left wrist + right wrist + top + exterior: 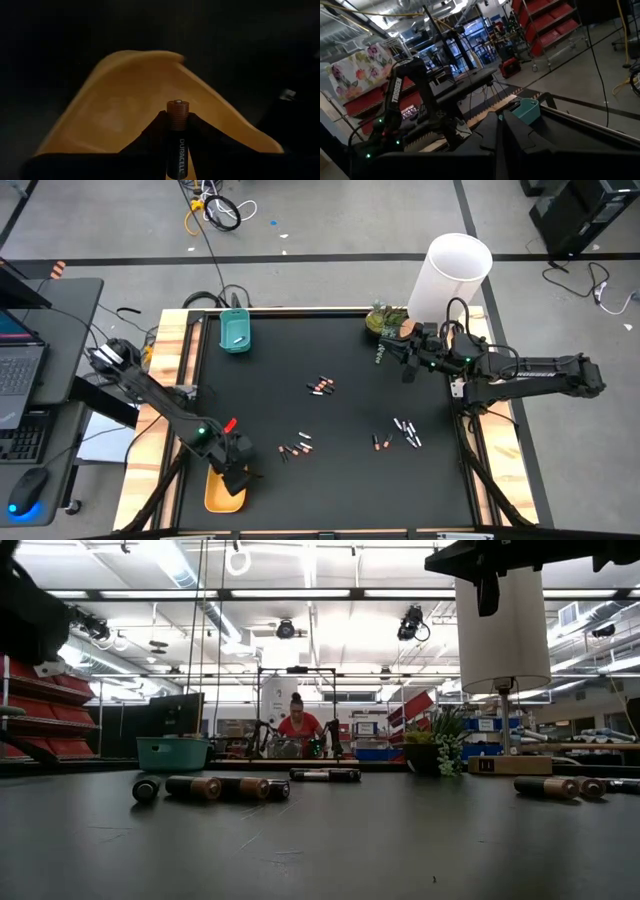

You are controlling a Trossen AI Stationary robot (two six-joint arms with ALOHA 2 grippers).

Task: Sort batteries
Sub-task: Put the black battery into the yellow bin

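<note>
From above, the left gripper hung over the yellow tray at the table's near left corner, its grip hidden. Its wrist camera showed more: fingers clamped on one dark battery above the tray. Loose batteries lay scattered mid-table. The right gripper waited at the far right, fingers pressed together, holding nothing.

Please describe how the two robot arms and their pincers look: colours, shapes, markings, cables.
Both arms are dark, slim and jointed. The left arm bears a red tag and a green light near its black pincer. The right arm carries white lettering, green lights and a looping black cable near its pincer.
</note>
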